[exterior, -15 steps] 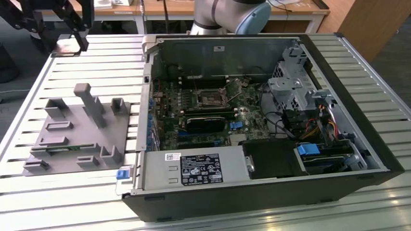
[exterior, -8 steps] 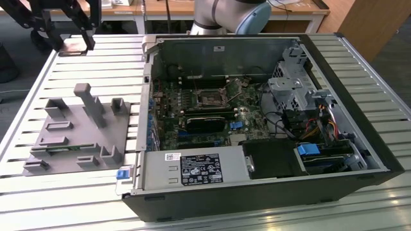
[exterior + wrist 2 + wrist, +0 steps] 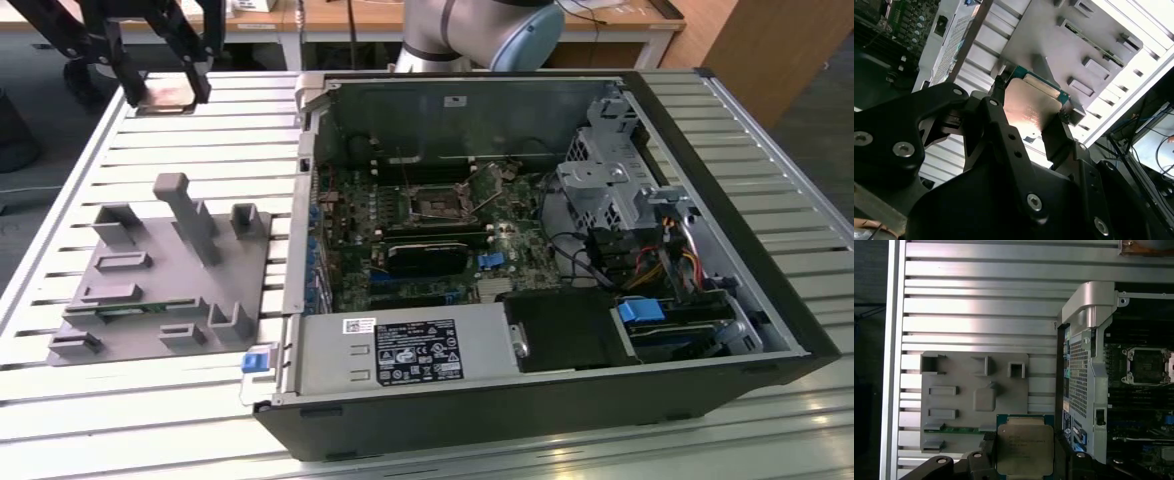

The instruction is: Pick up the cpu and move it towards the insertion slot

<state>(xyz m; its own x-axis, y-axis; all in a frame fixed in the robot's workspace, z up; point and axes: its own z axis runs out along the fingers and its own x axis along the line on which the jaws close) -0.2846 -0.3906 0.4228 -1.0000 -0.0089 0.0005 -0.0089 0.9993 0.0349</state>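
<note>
Silvery square cpu (image 3: 1025,449), green-edged

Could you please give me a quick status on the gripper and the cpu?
Gripper shut on the cpu, held above the slatted table. Insertion slot open inside the case, off to one side. Case wall between.

slatted table (image 3: 747,130), grey fixture (image 3: 160,280), computer case (image 3: 534,400)
</note>
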